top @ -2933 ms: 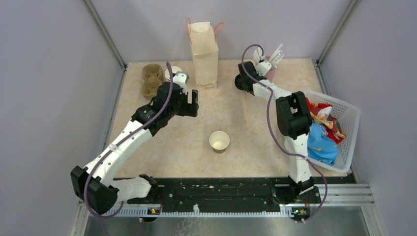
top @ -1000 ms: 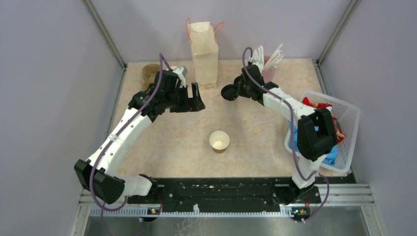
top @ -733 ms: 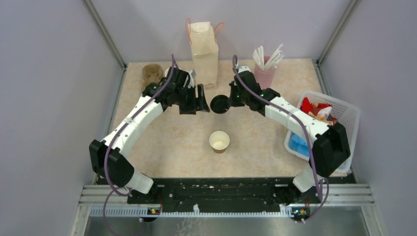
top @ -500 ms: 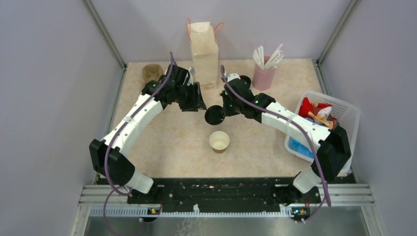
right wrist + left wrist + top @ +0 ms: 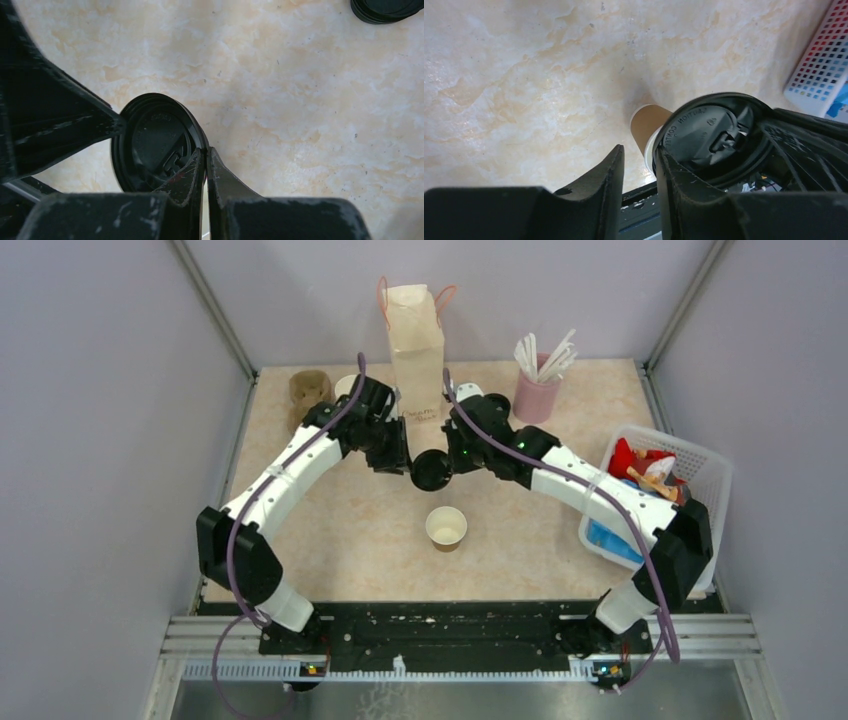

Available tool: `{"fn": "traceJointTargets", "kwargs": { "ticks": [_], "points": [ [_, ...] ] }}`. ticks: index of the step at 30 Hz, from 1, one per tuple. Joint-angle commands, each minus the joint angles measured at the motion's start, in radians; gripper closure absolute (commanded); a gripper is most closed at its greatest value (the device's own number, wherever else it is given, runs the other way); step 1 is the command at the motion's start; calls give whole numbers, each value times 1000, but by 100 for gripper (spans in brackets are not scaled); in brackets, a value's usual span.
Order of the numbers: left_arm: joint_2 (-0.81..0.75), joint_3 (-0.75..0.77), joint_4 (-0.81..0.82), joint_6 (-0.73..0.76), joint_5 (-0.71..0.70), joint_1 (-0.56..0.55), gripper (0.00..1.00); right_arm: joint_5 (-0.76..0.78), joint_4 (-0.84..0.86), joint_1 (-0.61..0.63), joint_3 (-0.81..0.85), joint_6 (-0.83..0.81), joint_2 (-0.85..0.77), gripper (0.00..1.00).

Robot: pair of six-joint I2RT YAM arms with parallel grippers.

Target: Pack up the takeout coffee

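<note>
My right gripper (image 5: 206,152) is shut on the rim of a loose black lid (image 5: 155,145) and holds it above the table, in front of the paper bag (image 5: 416,350). In the top view the lid (image 5: 432,470) hangs between both grippers. My left gripper (image 5: 639,155) stands narrowly open beside the lid (image 5: 709,135). The lid's edge reaches into the gap, by the inner side of one finger (image 5: 669,175). A lidless brown paper cup (image 5: 446,527) stands upright below them. A lidded takeout coffee is not in view.
A pink cup of straws (image 5: 538,390) stands at the back right. A white basket (image 5: 700,500) of packets is on the right edge. A brown cup carrier (image 5: 308,390) and white-rimmed cups (image 5: 347,387) sit back left. More black lids (image 5: 385,10) lie stacked.
My right arm has carried the black lid from the back right to the middle. My left arm has swung in to meet it, and its jaws have narrowed from wide open.
</note>
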Motion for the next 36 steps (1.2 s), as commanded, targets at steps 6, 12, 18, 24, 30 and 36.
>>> {"fn": "traceJointTargets", "kwargs": {
  "ticks": [6,12,18,24,30,36],
  "points": [
    [36,2,12,10,14,-5,72,3,1,16,71,-30,-15,100],
    [30,-13,36,-11,38,-4,77,-8,5,17,75,-30,-19,100],
    [5,-49,83,-46,74,-1,84,-16,10,18,72,-28,-25,100],
    [-45,-87,132,-105,102,7,99,-16,14,18,66,-25,-44,100],
    [-106,-114,186,-150,150,35,100,-12,-8,18,65,-13,-80,100],
    [-173,-190,293,-204,318,110,100,-40,-106,17,149,12,-122,54]
  ]
}}
